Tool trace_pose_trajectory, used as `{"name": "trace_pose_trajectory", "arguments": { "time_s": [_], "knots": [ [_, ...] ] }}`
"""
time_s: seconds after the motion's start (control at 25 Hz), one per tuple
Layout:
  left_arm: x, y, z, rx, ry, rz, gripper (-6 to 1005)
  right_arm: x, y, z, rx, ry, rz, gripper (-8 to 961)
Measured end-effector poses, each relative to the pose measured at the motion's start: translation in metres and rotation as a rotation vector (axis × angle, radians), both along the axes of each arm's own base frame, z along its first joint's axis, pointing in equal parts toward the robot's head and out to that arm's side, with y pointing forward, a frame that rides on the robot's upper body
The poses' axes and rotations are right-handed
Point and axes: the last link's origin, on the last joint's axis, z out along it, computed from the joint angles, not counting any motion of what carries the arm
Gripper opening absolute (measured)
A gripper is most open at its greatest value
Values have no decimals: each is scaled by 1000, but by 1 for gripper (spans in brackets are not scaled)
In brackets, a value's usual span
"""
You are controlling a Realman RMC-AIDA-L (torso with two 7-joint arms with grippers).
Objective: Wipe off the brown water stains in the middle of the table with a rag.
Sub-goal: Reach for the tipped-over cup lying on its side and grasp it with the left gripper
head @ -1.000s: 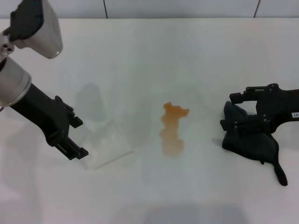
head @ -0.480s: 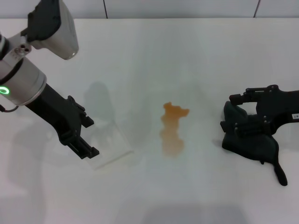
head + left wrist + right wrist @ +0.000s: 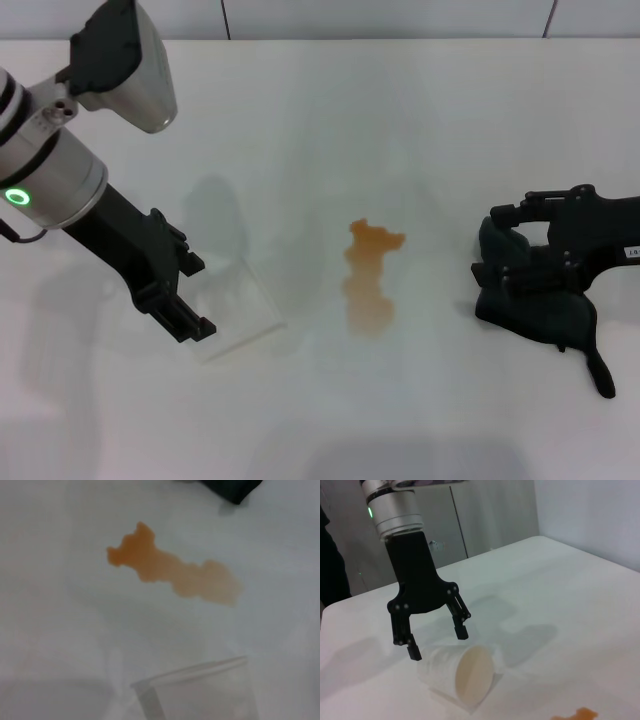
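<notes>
The brown water stains [image 3: 368,276] form an orange-brown blotch in the middle of the white table [image 3: 400,120]; they also show in the left wrist view [image 3: 170,575] and the right wrist view [image 3: 575,714]. To the right lies the dark rag [image 3: 545,315], its narrow tail pointing toward the front. My right gripper [image 3: 505,242] hangs above the rag's left end. My left gripper [image 3: 200,298] hangs open just left of the stains, right above a translucent cup, holding nothing; the right wrist view shows it [image 3: 438,642] spread wide.
The translucent cup [image 3: 235,305] lies on its side left of the stains, its mouth showing a pale cream inside [image 3: 474,675]. The table's far edge meets a grey wall [image 3: 400,15].
My left arm has shifted to the right, so its gripper now sits closer over the lying cup. The right gripper, rag and stains have stayed put.
</notes>
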Motion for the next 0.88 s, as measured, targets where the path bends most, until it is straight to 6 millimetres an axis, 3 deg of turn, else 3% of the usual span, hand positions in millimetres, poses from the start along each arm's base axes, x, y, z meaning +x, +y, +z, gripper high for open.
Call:
{"name": "trace_pose_trajectory", "arguments": {
  "time_s": [0.88],
  "knots": [
    [-3, 3, -6, 9, -1, 7, 892, 0, 0, 0, -3, 0, 4, 804]
  ]
}}
